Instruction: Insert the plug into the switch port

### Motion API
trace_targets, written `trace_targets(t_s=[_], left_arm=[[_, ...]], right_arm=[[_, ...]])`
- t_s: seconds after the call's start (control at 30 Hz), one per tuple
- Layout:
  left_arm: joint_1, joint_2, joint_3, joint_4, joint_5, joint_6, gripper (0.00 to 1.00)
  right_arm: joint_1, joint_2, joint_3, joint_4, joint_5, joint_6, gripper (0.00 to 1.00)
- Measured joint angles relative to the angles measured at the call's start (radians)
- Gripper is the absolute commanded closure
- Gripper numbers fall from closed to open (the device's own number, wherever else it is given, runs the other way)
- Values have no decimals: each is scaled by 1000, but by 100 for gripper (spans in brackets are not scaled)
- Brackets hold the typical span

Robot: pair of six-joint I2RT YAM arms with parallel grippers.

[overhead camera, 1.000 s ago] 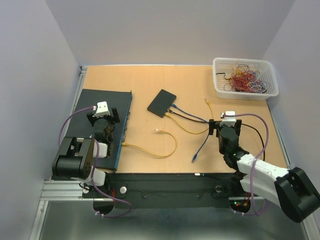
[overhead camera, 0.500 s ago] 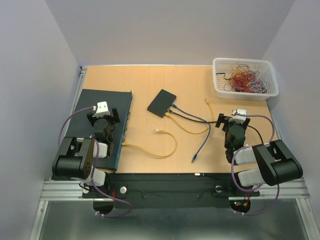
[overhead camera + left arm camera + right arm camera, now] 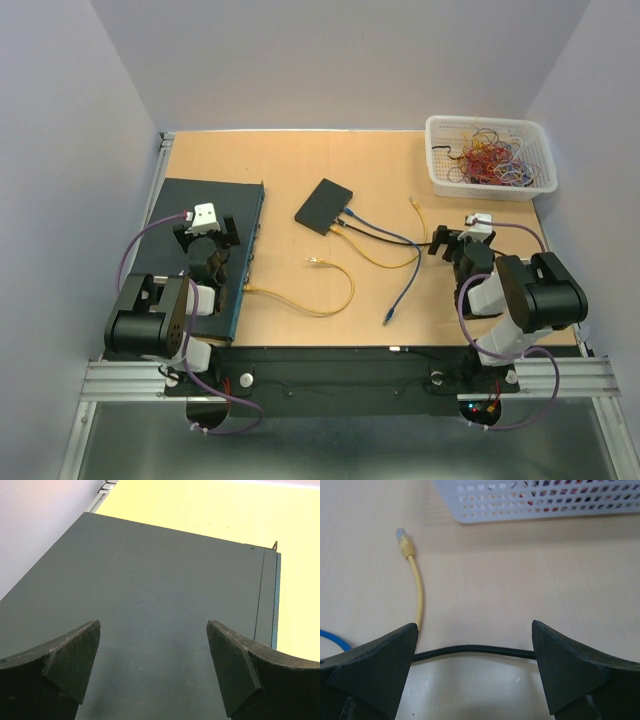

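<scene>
Left gripper (image 3: 152, 627): jaws spread wide, nothing between them, hanging over the dark top of the switch (image 3: 165, 580).
Right gripper (image 3: 473, 627): also spread and empty, low over the table (image 3: 520, 575); a black cable (image 3: 470, 649) crosses just under its fingers.
Yellow plug (image 3: 402, 537): on the table ahead of the right gripper, toward its left finger, untouched.
Basket (image 3: 530, 505): beyond the plug, white, holding coloured wires.
Second plug (image 3: 316, 262): mid-table, near the switch's right edge, on a yellow loop.
Box (image 3: 323, 206): small, black, central, with cables plugged in.
</scene>
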Motion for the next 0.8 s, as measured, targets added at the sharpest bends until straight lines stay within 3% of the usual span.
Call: trace_targets(t_s=[0.23,0.8], left_arm=[[0,0,0,0,0,0,1],[0,0,0,0,0,0,1]], right_arm=[[-11,0,20,10,-71,-3,0],[-11,0,20,10,-80,-3,0]])
